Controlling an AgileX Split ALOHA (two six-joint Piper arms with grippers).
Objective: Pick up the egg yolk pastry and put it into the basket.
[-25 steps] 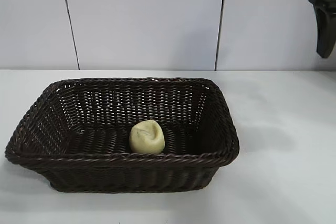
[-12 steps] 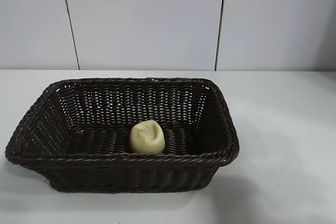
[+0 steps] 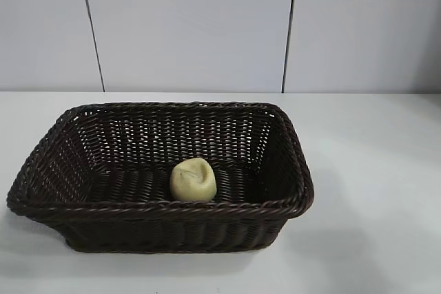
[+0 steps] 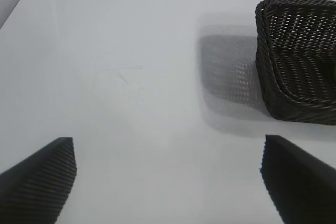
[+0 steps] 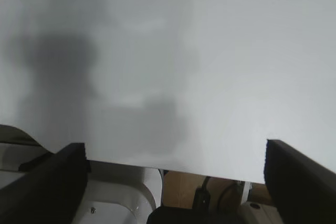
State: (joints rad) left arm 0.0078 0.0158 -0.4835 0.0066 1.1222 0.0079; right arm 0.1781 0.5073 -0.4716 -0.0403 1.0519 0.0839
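From outside, the egg yolk pastry [image 3: 193,180] is sitting inside the basket [image 3: 162,207], by its near wall. Left gripper [image 4: 168,182] is hanging spread wide beside the basket [image 4: 294,56]. Right gripper [image 5: 176,182] is hanging spread over the table [image 5: 210,51] edge.

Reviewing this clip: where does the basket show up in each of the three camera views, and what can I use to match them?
Exterior view: the basket sits centre-left on the white table, holding the egg yolk pastry.
Left wrist view: only one corner of the basket shows, at the upper right edge of the picture.
Right wrist view: the basket is not in it.
Shared landmark: the basket's braided rim, seen in the exterior and left wrist views; all three views show the white table.
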